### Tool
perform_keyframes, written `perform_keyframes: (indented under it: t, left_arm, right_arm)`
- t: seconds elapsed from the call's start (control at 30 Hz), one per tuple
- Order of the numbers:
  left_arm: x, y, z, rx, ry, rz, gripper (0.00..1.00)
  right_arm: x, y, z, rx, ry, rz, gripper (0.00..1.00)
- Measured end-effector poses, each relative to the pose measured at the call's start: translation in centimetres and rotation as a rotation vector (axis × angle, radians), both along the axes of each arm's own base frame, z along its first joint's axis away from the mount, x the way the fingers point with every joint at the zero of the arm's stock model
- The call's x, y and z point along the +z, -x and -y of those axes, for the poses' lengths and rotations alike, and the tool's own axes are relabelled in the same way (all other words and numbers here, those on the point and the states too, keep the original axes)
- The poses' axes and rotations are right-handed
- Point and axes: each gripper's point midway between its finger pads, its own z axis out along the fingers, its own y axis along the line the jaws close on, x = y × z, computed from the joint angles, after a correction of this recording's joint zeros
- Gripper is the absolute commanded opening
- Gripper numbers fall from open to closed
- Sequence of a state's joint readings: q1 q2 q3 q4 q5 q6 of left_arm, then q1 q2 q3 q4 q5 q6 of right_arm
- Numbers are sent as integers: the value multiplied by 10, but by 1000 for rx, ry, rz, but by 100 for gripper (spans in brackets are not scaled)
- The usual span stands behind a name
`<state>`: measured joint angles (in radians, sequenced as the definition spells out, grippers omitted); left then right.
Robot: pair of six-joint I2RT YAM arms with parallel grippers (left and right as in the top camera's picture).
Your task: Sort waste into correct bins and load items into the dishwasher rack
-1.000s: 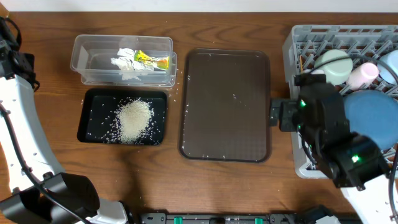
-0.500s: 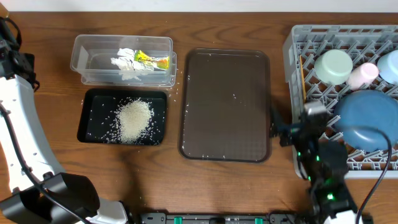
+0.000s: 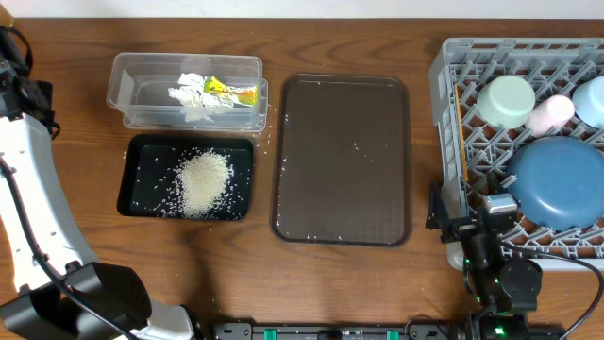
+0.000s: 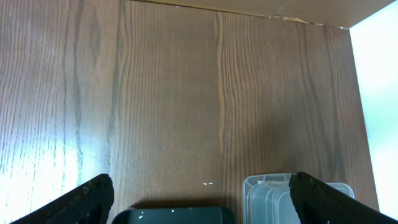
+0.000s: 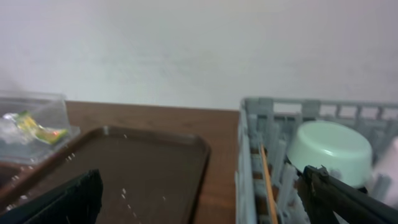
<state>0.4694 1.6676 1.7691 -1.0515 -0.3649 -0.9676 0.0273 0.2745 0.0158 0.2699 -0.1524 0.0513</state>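
Note:
The clear tub (image 3: 127,90) holds crumpled tissue (image 3: 187,94) and the yellow-orange wrapper (image 3: 231,92). The black tray (image 3: 137,184) holds a heap of rice (image 3: 202,181). The grey rack (image 3: 439,85) holds the mint-green bowl (image 3: 506,100), pink cup (image 3: 549,113), light-blue bowl (image 3: 593,99), dark-blue dish (image 3: 559,184) and chopsticks (image 3: 460,123). My right gripper (image 5: 205,199) is open and empty, low by the rack's front-left corner (image 3: 442,215). My left gripper (image 4: 199,199) is open and empty above the table to the left of the black tray (image 4: 174,216) and tub (image 4: 267,196).
The brown serving tray (image 3: 342,159) lies between the bins and the rack, with a few rice grains on it. A few loose grains lie on the table beside the tub (image 3: 267,140). The right wrist view shows the rack (image 5: 245,155), bowl (image 5: 329,149) and chopsticks (image 5: 268,186).
My right arm has drawn back from over the rack toward the table's front edge. The dark-blue dish now shows fully in the rack. The left arm has not moved.

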Motion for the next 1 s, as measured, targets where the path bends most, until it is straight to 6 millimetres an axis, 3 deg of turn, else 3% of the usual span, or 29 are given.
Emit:
perform_keyframes:
  t: [0.37,0.43,1.0]
  left_arm:
    - [0,0,0,0,0,0,92]
    - [0,0,0,0,0,0,92]
    - [0,0,0,0,0,0,92]
  right_arm:
    - [-33,13,19,-93,9,-117,99]
    - [-26,14,21,-107,11,-86,99]
    - [-26,14,28,-140,14,-85,99]
